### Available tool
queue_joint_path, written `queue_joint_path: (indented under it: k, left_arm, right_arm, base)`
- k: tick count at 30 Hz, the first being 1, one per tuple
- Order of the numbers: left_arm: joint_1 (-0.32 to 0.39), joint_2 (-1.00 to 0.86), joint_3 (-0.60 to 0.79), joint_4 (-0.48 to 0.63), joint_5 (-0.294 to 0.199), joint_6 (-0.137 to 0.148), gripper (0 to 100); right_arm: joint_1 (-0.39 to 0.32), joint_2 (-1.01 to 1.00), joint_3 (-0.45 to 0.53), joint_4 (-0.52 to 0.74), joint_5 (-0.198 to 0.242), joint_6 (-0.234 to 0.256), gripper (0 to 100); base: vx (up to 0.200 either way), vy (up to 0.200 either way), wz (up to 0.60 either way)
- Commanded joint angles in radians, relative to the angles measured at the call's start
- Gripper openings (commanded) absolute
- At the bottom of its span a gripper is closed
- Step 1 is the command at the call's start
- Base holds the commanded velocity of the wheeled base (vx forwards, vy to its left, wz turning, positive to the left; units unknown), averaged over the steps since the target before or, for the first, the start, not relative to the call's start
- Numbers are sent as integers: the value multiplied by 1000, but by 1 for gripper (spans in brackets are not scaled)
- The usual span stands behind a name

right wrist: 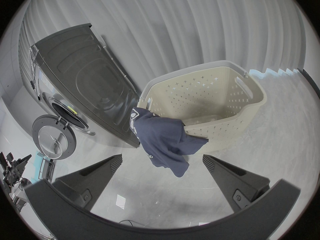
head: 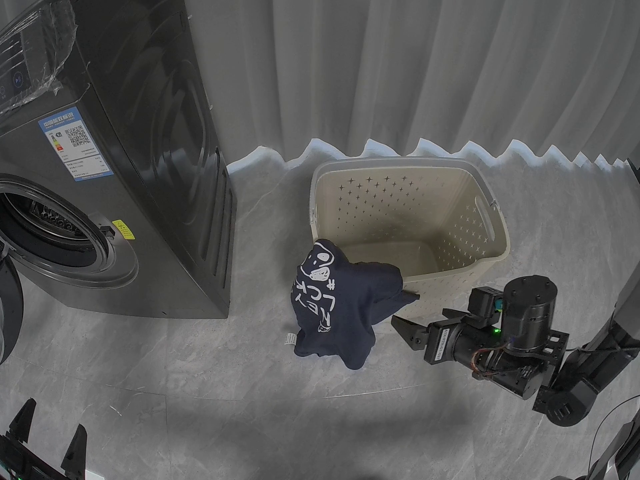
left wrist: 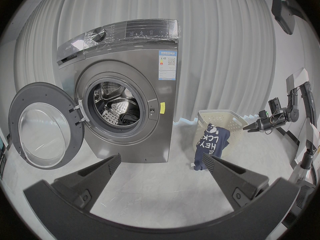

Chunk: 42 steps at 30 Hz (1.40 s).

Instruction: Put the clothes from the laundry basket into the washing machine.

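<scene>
Right gripper (right wrist: pixel 162 158) and left gripper (left wrist: pixel 161 156) gape empty; navy shirt (head: pixel 340 308) overhangs laundry basket (head: pixel 400 163) rim over open floor (head: pixel 200 368).

The head camera looks steeply down on the washing machine (head: pixel 133 168) and laundry basket (head: pixel 400 163). The left wrist camera faces the machine's front, well ahead of the left pincer (left wrist: pixel 160 157). The right wrist camera views the basket, near the right pincer (right wrist: pixel 161 157). All three share both.

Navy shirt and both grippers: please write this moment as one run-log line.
navy shirt: draped over laundry basket rim | washing machine: door open | left gripper: open, empty | right gripper: open, empty, near shirt
</scene>
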Motion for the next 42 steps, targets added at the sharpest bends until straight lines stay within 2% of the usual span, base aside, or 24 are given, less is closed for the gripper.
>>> queue_joint_path:
  k: [1,12,19,27,32,42]
  left_arm:
    - [0,-12,16,0,0,-1,100]
    - [0,-12,16,0,0,1,100]
    - [0,-12,16,0,0,-1,100]
    - [0,-12,16,0,0,-1,100]
    - [0,-12,16,0,0,-1,100]
    - [0,-12,16,0,0,-1,100]
  right_arm:
    - [19,79,-48,-7,1,1,100]
    - [41,240,-166,-39,8,-2,100]
    - [33,412,-260,-168,13,-40,100]
    - [28,450,-323,-164,11,-45,100]
    - [27,522,-401,-181,10,-43,100]
    - [15,571,-469,-196,10,-43,100]
  base:
    - [0,0,0]
    - [0,0,0]
    - [0,0,0]
    - [0,0,0]
    - [0,0,0]
    - [0,0,0]
